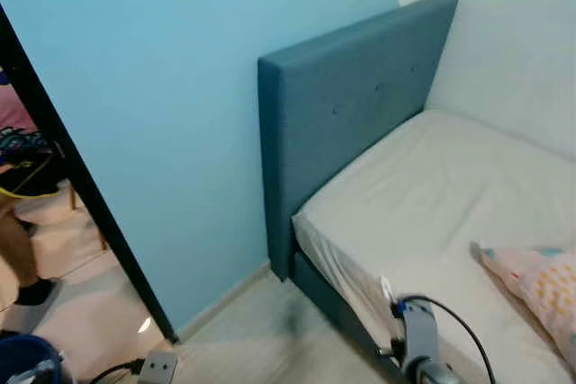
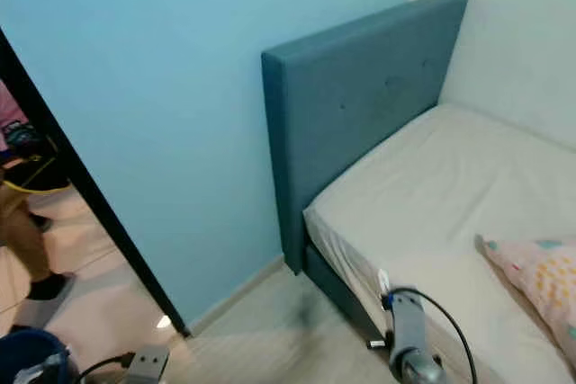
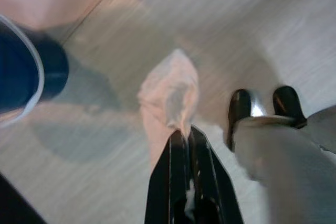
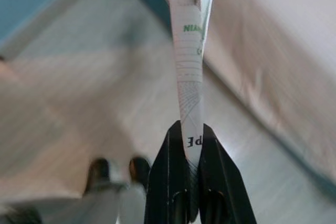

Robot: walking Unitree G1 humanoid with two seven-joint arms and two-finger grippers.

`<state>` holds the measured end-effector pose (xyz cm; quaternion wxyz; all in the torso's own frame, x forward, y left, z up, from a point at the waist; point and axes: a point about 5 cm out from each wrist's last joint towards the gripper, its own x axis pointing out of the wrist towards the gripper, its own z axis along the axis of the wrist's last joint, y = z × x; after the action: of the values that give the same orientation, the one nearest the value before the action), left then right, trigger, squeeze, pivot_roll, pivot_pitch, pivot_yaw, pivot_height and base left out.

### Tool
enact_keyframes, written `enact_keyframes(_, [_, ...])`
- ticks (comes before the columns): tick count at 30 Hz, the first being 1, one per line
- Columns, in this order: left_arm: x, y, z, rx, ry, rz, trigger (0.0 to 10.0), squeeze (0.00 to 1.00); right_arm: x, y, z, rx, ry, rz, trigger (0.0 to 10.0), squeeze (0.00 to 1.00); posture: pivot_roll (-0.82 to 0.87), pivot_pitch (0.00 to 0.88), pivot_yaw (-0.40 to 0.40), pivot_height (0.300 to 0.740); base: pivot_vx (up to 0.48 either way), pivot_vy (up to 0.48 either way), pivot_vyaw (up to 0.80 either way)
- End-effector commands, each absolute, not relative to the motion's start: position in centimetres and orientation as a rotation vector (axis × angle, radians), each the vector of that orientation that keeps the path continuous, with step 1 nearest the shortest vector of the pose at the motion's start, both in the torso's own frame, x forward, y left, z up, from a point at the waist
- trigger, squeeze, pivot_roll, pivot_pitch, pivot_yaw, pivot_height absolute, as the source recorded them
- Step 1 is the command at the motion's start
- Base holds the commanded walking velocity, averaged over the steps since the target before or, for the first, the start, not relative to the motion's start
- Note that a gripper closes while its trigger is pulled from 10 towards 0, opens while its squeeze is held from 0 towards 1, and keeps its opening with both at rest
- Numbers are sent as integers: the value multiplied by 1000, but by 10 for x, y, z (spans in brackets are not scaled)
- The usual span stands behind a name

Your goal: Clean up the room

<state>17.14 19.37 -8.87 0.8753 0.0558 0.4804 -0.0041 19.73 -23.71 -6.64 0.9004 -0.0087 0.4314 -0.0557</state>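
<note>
Left gripper is pinching a pale cloth that is hanging over the floor near a blue bin. Right gripper is clamping a printed paper, sticking out beside the bed with its headboard beyond.

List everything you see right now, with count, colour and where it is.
Headboard: one, teal, against the blue wall.
Mattress: one, off-white, on the bed.
Pillow: one, pink patterned, on the mattress.
Bucket: one, dark blue, on the floor by the doorway.
Person: one, sitting beyond the doorway.
Cloth: one, pale pink, hanging from the left gripper.
Paper: one, white, printed, clamped in the right gripper.
</note>
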Motion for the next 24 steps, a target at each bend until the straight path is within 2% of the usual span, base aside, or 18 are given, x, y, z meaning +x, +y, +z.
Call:
enact_keyframes(1, [166, 195, -91, 102, 1022, 2, 10000, 0, 188, -233, -73, 17, 935, -133, 10000, 0, -166, 16, -16, 740, 0, 0, 663])
enact_keyframes(3, [167, 194, -91, 105, 1020, -4, 10000, 0, 176, -233, -79, 27, 978, -149, 10000, 0, -168, 15, -16, 740, 0, 0, 663])
enact_keyframes(13, [163, 194, -92, 118, 1032, -17, 10000, 0, 154, -230, -89, 93, 1025, -186, 10000, 0, -171, 17, -16, 740, 0, 0, 661])
enact_keyframes(24, [161, 194, -93, 112, 1038, -7, 10000, 0, 126, -245, -95, 88, 1063, -205, 10000, 0, -164, 14, -25, 740, 0, 0, 661])
